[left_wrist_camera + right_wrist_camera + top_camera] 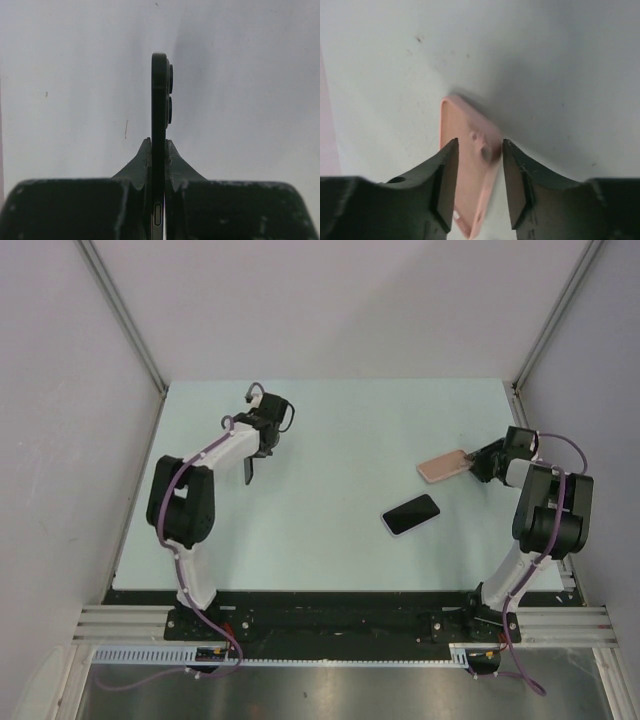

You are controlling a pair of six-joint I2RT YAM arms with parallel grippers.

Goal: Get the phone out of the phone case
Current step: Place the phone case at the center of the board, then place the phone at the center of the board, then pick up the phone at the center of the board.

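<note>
My left gripper (pixel 251 452) is shut on a dark phone (pixel 247 470), held on edge above the table at the back left. In the left wrist view the phone (pixel 160 90) stands edge-on between the closed fingers of that gripper (pixel 158 146), its camera bumps facing right. The pink phone case (pixel 443 467) sits empty at the right, just left of my right gripper (pixel 478 462). In the right wrist view the case (pixel 470 132) lies tilted and blurred between the parted fingers of that gripper (pixel 480 146), with a gap beside the right finger.
A second black phone (pixel 411 514) lies flat, screen up, on the pale green table (pixel 340 430) right of centre. Grey walls and metal posts stand close around the table's left, back and right edges.
</note>
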